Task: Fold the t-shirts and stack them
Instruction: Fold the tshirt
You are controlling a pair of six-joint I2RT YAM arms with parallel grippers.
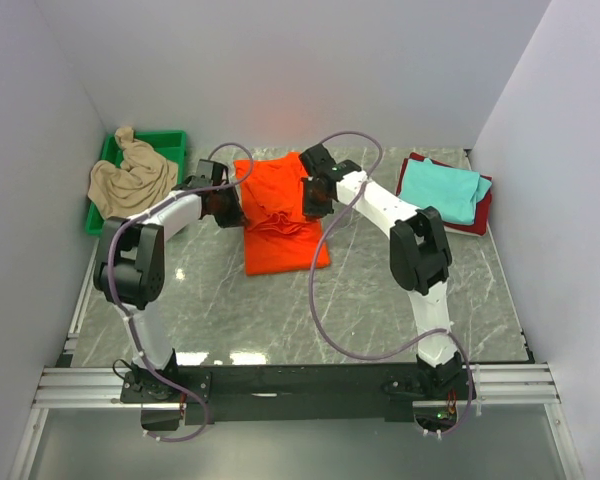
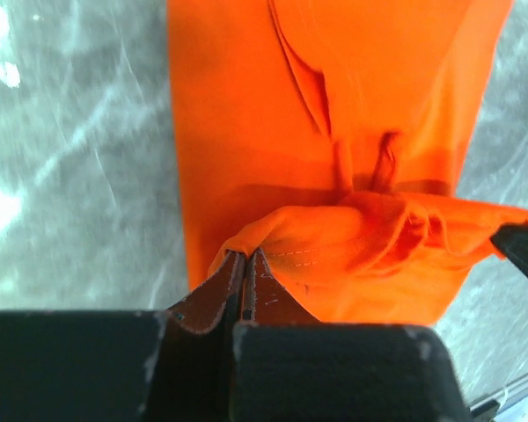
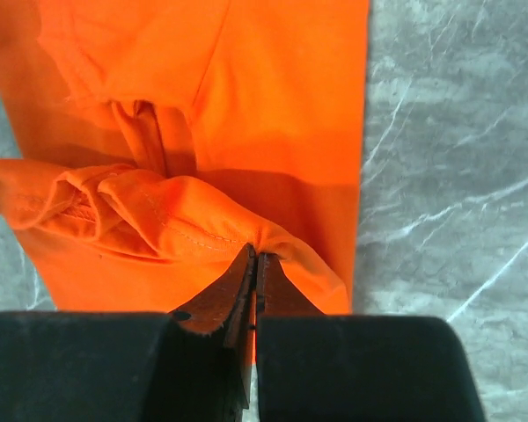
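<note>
The bright orange t-shirt (image 1: pixel 280 215) lies in a narrow folded strip on the marble table, one edge lifted over its middle. My left gripper (image 1: pixel 232 203) is shut on the hem at the shirt's left corner (image 2: pixel 246 251). My right gripper (image 1: pixel 310 195) is shut on the hem at the right corner (image 3: pixel 255 251). The cloth between the two grips sags in bunched folds (image 2: pixel 370 233) above the flat lower layer (image 3: pixel 273 97). A beige t-shirt (image 1: pixel 130 178) is crumpled at the left. A folded teal t-shirt (image 1: pixel 440 188) lies on a dark red one (image 1: pixel 483 212) at the right.
A green plastic tray (image 1: pixel 165 142) stands at the back left, with the beige shirt spilling over it. White walls close in the table on three sides. Bare marble (image 1: pixel 280 310) stretches between the orange shirt and the arm bases.
</note>
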